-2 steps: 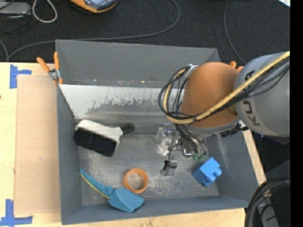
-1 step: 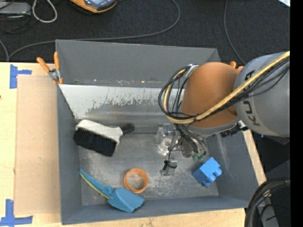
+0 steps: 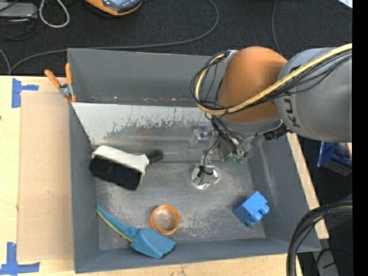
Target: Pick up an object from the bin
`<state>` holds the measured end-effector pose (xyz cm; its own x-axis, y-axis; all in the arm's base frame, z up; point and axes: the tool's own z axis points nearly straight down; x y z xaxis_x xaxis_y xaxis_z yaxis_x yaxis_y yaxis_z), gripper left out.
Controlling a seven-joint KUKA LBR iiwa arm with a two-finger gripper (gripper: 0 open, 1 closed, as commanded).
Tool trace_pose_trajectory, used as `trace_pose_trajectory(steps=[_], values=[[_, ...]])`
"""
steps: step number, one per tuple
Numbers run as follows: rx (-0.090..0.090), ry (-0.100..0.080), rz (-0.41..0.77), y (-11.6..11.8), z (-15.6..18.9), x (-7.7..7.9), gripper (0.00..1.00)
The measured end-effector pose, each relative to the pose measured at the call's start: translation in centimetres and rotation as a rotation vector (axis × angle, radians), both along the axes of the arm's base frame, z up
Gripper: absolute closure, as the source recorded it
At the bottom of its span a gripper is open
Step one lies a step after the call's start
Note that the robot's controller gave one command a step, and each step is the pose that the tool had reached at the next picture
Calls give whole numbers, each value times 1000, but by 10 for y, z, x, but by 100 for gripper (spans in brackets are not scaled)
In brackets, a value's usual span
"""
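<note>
My gripper [image 3: 204, 173] hangs low in the middle of the bin, below the orange wrist cover, close to the floor. A small shiny, clear-looking thing [image 3: 200, 182] lies right under its tip; whether the gripper touches it I cannot tell. A white-backed brush with black bristles [image 3: 118, 167] lies to the left, its dark handle pointing toward the gripper. A blue block [image 3: 252, 208] sits to the lower right.
An orange ring, like a roll of tape, rests near the front wall. Beside it, at the front left, lies a blue scoop with a long teal handle [image 3: 141, 238]. Bare grey floor stretches between the gripper and the blue block.
</note>
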<state>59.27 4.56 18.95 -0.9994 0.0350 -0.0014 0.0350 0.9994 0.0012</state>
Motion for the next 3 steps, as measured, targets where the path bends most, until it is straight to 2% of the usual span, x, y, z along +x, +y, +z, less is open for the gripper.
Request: trace_pose_trajectory(steps=[1, 2, 3], values=[[-1, 13, -113, 42, -30, -106, 0], [0, -3, -14, 51, -56, -4, 0], [0, -6, -36, 51, -69, -12, 0]])
